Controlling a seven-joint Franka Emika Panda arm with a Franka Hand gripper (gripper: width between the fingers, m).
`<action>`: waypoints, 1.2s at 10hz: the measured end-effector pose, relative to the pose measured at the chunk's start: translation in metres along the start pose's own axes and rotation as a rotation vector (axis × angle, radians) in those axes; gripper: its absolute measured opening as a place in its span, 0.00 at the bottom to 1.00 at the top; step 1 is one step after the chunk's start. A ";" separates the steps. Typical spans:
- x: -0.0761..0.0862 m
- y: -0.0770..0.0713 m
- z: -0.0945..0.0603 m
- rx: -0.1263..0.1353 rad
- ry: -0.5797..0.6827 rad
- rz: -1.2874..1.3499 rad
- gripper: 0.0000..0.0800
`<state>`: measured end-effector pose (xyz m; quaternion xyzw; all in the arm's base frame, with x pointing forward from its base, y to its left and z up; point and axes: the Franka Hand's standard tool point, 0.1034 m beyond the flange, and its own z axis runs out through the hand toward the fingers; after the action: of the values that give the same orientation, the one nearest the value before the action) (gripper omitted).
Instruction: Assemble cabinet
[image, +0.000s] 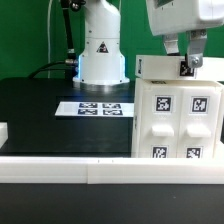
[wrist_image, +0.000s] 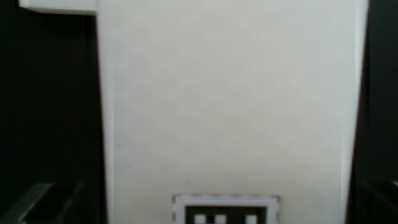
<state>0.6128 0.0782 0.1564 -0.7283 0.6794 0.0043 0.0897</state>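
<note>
Exterior view is showing the big white cabinet (image: 178, 120) standing on the black surface (image: 40, 110), at about 3 o'clock from the marker board (image: 100, 107). Four black-and-white tags (image: 162, 103) are showing on its front. The hand (image: 181, 58) is hanging right at the cabinet's top edge, at 12 o'clock on the box. Its fingers are sitting apart. Wrist view is showing the white top of the long box lying on the cabinet filling the middle, with one blurry tag (wrist_image: 228, 210) on it.
</note>
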 end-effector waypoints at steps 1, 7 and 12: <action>0.000 0.000 0.000 0.000 0.000 -0.019 0.96; -0.006 -0.013 -0.030 0.056 -0.045 -0.069 1.00; -0.011 -0.013 -0.030 0.037 -0.020 -0.444 1.00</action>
<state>0.6211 0.0853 0.1888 -0.8582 0.5013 -0.0208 0.1085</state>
